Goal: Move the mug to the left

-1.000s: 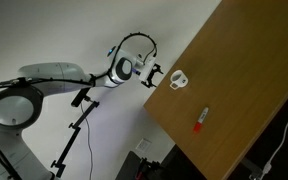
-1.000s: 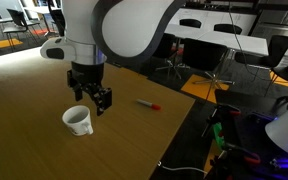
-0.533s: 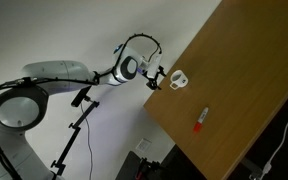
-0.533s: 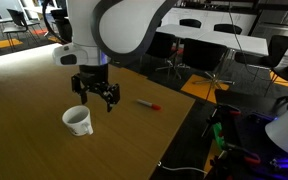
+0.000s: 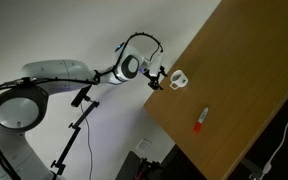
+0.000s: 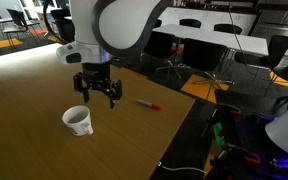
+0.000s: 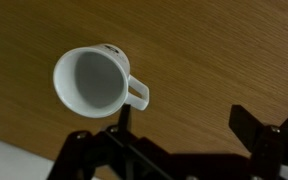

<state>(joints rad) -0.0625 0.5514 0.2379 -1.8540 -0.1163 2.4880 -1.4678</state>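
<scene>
Two fingers (image 7: 256, 128) stand apart, gripper (image 6: 98, 98) raised beside the mug (image 6: 78, 120); centre over its rim, clear of the handle (image 7: 139, 95), before closing.

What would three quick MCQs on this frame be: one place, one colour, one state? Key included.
1. Where is the mug?
A) upright on the wooden table, apart from the gripper
B) lifted between the fingers
C) on the floor

2. What colour is the mug?
A) blue
B) white
C) black

3. What state is the gripper in?
A) shut on the mug
B) shut on nothing
C) open and empty

Key: 1A, the mug stands on the wood in both exterior views, clear of the gripper. 2B, its body and inside show white in the wrist view. 3C, the fingers are spread wide in the wrist view with only bare wood between them.
</scene>
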